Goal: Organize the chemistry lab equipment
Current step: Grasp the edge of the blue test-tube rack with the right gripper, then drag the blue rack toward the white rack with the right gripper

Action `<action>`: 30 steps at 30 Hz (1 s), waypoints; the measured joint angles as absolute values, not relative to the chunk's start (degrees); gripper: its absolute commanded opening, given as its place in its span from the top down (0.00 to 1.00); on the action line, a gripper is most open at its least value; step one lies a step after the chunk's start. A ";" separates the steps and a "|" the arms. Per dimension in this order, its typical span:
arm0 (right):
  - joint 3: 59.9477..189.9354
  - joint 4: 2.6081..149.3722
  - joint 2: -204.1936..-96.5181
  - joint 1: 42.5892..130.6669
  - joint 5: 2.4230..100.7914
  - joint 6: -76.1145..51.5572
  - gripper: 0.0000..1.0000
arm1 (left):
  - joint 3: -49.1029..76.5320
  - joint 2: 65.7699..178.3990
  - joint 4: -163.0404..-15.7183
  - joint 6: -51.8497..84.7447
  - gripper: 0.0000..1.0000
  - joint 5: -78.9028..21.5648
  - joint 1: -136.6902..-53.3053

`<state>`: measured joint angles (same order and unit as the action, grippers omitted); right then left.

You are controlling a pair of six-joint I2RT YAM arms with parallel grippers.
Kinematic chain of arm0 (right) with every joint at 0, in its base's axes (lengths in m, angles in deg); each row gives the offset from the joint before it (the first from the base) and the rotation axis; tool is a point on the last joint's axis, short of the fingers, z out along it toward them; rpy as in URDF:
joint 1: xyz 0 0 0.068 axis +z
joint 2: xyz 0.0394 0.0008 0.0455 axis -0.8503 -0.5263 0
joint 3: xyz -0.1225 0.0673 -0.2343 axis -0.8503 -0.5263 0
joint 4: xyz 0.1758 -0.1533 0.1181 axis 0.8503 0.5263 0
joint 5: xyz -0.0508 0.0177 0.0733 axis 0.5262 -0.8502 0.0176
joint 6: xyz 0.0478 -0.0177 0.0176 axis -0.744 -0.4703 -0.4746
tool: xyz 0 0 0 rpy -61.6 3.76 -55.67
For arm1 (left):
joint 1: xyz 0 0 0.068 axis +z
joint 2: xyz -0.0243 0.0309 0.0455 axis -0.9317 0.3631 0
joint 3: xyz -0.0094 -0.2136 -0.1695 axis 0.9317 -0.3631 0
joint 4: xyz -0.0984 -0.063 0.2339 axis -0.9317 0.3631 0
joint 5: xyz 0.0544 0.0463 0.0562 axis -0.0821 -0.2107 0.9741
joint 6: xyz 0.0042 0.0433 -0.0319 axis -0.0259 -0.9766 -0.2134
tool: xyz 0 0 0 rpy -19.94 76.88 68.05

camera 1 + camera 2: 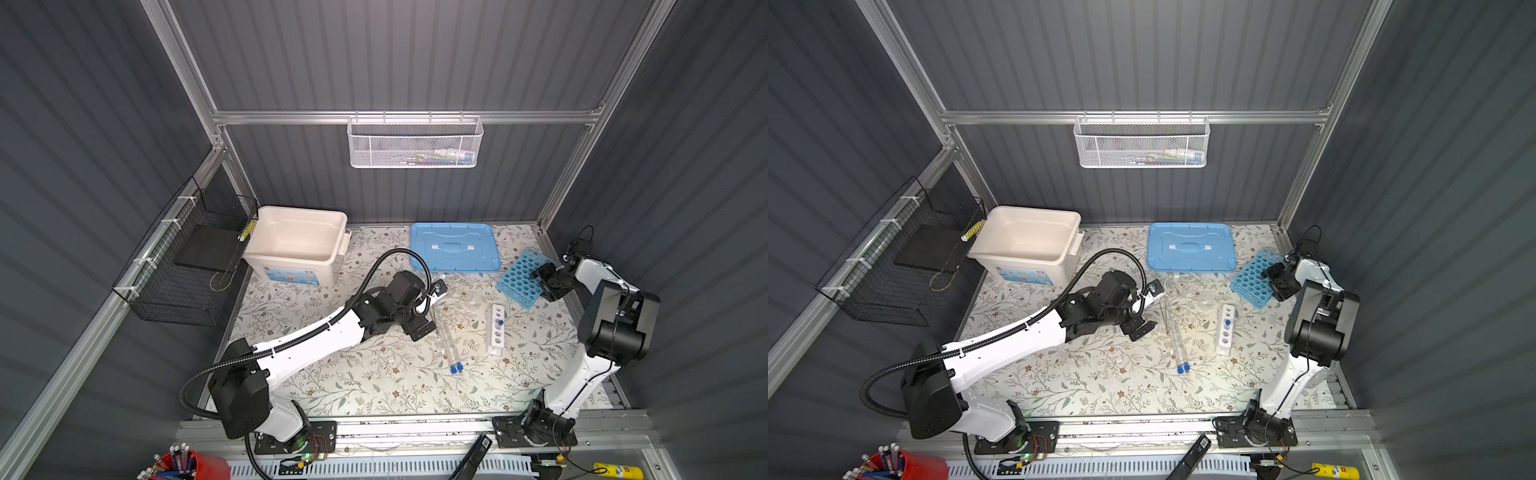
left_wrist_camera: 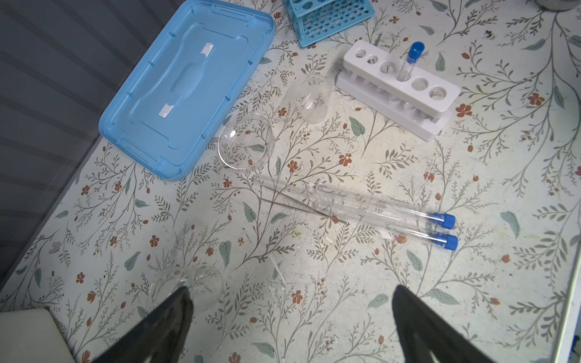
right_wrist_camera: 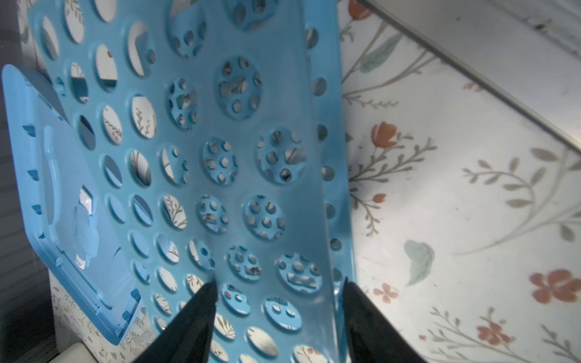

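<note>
You've barely begun: one clear blue-capped tube (image 2: pixel 410 61) stands in the small white one-row rack (image 2: pixel 396 96); two more tubes (image 2: pixel 377 213) lie loose near clear glass beakers (image 2: pixel 311 99). Your left gripper (image 2: pixel 292 290) gapes empty; your right gripper (image 3: pixel 279 286) straddles an edge of the blue many-holed plastic rack (image 3: pixel 220 157), grip uncertain.

Light fell from overhead, bright and even on the table (image 1: pixel 374 386), while the ribbed walls (image 1: pixel 83 124) round it were dim. The left arm (image 1: pixel 316 332) threw only a soft, faint shadow. In both top views the frame posts (image 1: pixel 178 62) splayed outward toward the edges, a wide-lens stretch, and the clear tubes (image 1: pixel 448 345) nearly vanished against the pattern. From the left wrist, a pale wash of glare sat mid-table, and the left end effector (image 2: pixel 292 290) showed as two dark, blurred wedges. From the right wrist, the blue rack (image 3: pixel 251 188) lay so close that it looked soft, perhaps slightly smeared, and the table beyond was bleached almost white.
</note>
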<state>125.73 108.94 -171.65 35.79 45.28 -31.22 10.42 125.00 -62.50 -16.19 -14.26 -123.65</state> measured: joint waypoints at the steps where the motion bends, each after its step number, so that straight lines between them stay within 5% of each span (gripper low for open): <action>1: 125.71 108.94 -171.65 35.79 45.02 -31.24 0.42 | 10.42 125.00 -62.53 -16.10 0.00 -14.26 -123.65; 30: 117.99 107.49 -165.62 46.85 40.01 -31.83 0.64 | 6.77 123.66 -65.56 -14.49 0.00 -14.35 -123.65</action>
